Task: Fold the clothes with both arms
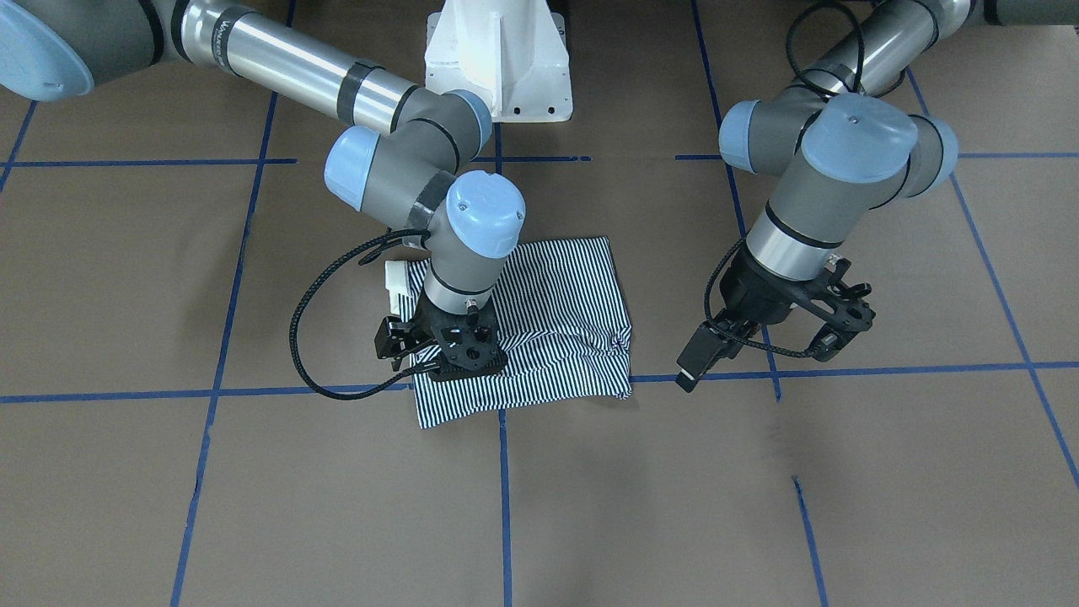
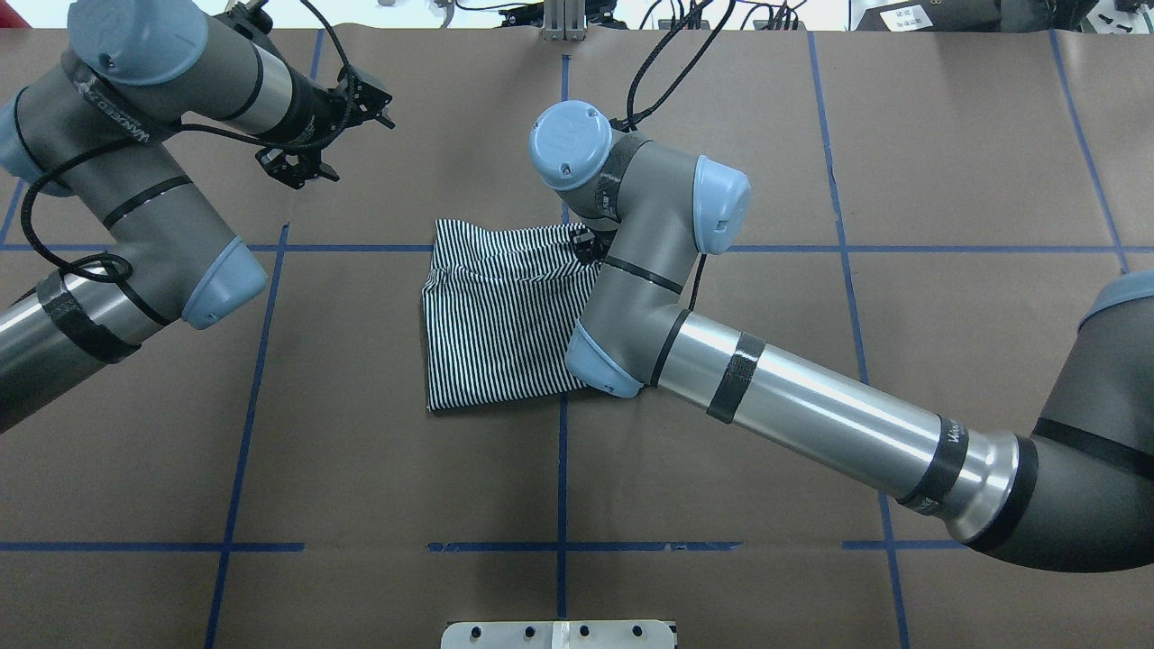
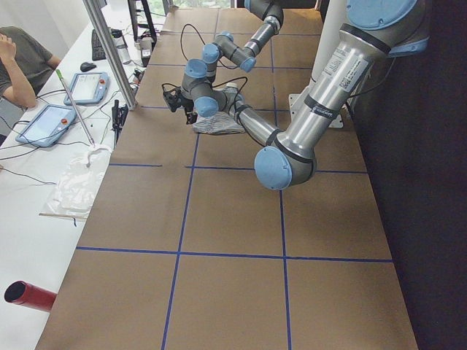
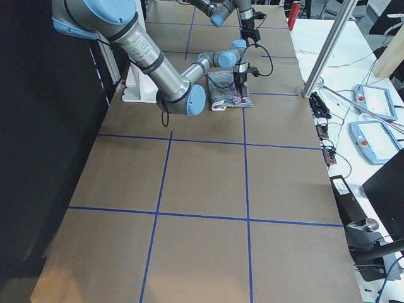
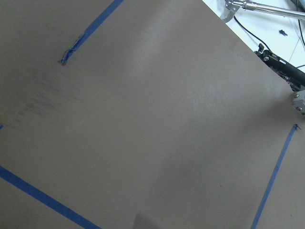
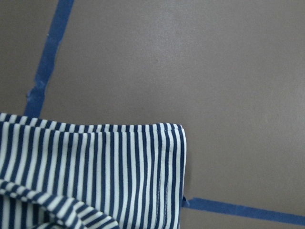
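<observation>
The striped polo shirt (image 1: 556, 320) lies folded into a rough rectangle near the middle of the brown-papered table (image 1: 759, 506). It covers a crossing of the blue tape lines (image 1: 927, 367) that grid the surface. Its top layer is rumpled along the operators' side.

We see the right gripper (image 1: 459, 358) pointing straight down over that rumpled edge, at the cloth or just above it. Its fingers are spread. Its wrist camera shows 1 hemmed corner of the shirt lying flat on the paper, just beside a tape line.

The left gripper (image 2: 347, 140) hangs above bare table on the robot's left, well apart from the shirt. Its 2 fingers are spread wide and hold nothing, and its wrist camera shows paper, tape and some gear beyond the paper's edge.

The white pedestal base (image 1: 497, 59) stands between the 2 arms. A person (image 3: 18, 62) sits at a desk beside the table.
</observation>
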Controlling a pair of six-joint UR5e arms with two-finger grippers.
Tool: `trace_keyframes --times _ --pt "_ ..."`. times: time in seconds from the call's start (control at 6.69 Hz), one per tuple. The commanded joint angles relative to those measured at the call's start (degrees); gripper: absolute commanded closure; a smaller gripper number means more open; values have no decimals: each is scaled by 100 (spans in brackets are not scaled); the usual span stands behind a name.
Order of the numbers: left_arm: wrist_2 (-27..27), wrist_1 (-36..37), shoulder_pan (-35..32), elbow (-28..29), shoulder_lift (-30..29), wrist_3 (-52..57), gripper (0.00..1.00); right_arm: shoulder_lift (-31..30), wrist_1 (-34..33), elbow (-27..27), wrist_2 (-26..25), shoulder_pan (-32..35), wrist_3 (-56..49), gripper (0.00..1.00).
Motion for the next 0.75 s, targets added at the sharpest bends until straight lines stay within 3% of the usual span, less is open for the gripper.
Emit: trace_keyframes --times 0.0,0.6 --pt "-53 12 -14 -10 17 -7 0 4 14 -52 -50 123 -286 0" --pt "-53 4 -40 -10 43 2 0 153 5 132 177 -85 -174 0"
